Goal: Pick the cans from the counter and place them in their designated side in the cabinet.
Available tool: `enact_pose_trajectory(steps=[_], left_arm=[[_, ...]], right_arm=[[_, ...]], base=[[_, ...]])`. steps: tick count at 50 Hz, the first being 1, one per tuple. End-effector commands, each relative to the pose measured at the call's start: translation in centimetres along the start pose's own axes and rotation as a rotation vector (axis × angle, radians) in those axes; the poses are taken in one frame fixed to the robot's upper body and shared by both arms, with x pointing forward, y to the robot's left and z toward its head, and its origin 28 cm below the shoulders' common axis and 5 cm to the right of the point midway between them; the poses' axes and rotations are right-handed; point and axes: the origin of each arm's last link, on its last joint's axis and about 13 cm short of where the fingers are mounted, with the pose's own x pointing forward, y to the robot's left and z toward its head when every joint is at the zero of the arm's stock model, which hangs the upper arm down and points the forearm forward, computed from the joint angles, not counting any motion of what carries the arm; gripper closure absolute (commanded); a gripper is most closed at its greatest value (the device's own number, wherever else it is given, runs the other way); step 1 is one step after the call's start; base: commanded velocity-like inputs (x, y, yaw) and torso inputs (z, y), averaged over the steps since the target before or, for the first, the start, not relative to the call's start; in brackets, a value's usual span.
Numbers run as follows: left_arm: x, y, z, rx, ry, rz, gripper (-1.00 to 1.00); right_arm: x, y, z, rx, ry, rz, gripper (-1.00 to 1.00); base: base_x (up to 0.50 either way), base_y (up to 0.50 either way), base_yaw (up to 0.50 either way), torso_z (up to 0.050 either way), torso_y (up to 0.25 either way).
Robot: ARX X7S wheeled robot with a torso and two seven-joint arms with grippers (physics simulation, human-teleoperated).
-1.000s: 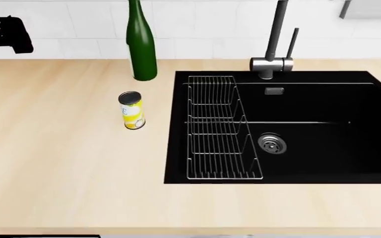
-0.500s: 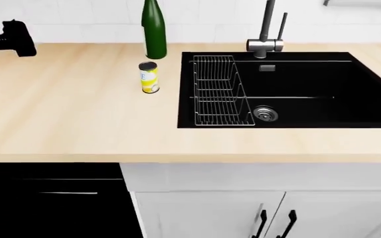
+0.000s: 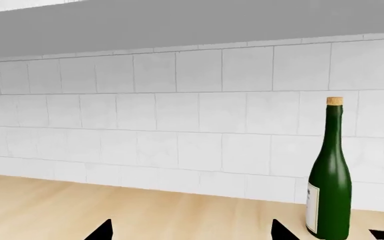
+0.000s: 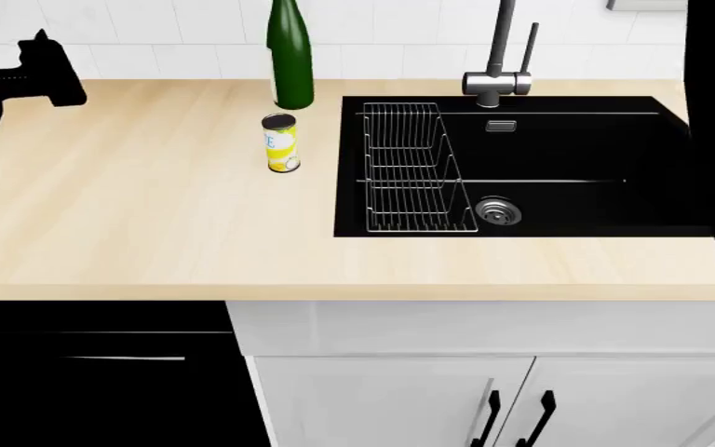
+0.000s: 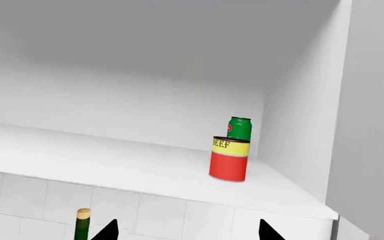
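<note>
left gripper: jaws apart, empty | right gripper: jaws apart, empty

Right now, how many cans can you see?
3: a yellow can on the counter near the green bottle, and a red can and green can on the cabinet shelf.

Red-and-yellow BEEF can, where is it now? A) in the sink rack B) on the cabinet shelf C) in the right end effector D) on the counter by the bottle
B: the right wrist view shows the red-and-yellow can standing on the white cabinet shelf, in front of a green can.
</note>
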Motion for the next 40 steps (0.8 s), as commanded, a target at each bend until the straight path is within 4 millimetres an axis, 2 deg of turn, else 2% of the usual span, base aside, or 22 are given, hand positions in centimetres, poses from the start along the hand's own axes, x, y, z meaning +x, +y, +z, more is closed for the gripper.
enact_pose_trajectory(steps=[1, 2, 4, 12, 21, 30, 35, 40], left_arm=[[-1.7, -1.6, 0.3, -0.073, -0.094, -0.040, -1.00], [-1.9, -1.8, 0.1, -0.077, -0.099, -0.043, -1.00], [-2.1, -2.1, 0.0, -0.088, -0.105, -0.050, -1.00], [-2.9, -3.0, -0.1, -0.127, -0.111, -0.090, -1.00], [-3.5, -4.0, -0.4, -0.157, -0.100, -0.127, -1.00], [-4.8, -5.4, -1.8, -0.186, -0.084, -0.187, -1.00], [-5.5, -6.5, -3.2, -0.206, -0.065, -0.221, -1.00], [-6.2, -7.5, -5.0, -0.207, -0.025, -0.260, -1.00]], right_arm=[[0.6, 0.1, -3.3, -0.025, -0.094, -0.001, -1.00], [0.2, -0.1, -4.4, -0.023, -0.080, 0.001, -1.00], [-1.4, 0.4, -4.4, -0.031, -0.158, 0.027, -1.00], [-5.5, 0.7, -7.3, -0.040, -0.258, 0.040, -1.00], [-8.1, 0.8, -10.2, -0.041, -0.300, 0.027, -1.00], [-10.3, 0.6, -14.5, -0.013, -0.287, -0.050, -1.00], [-11.6, 0.5, -17.4, 0.004, -0.223, -0.096, -1.00], [-12.7, 0.7, -21.2, 0.003, -0.125, -0.133, -1.00]], base=[[0.00, 0.00, 0.00, 0.000, 0.000], [0.00, 0.00, 0.00, 0.000, 0.000], [0.00, 0.00, 0.00, 0.000, 0.000], [0.00, 0.00, 0.00, 0.000, 0.000], [0.00, 0.00, 0.00, 0.000, 0.000], [0.00, 0.00, 0.00, 0.000, 0.000], [0.00, 0.00, 0.00, 0.000, 0.000], [0.00, 0.00, 0.00, 0.000, 0.000]])
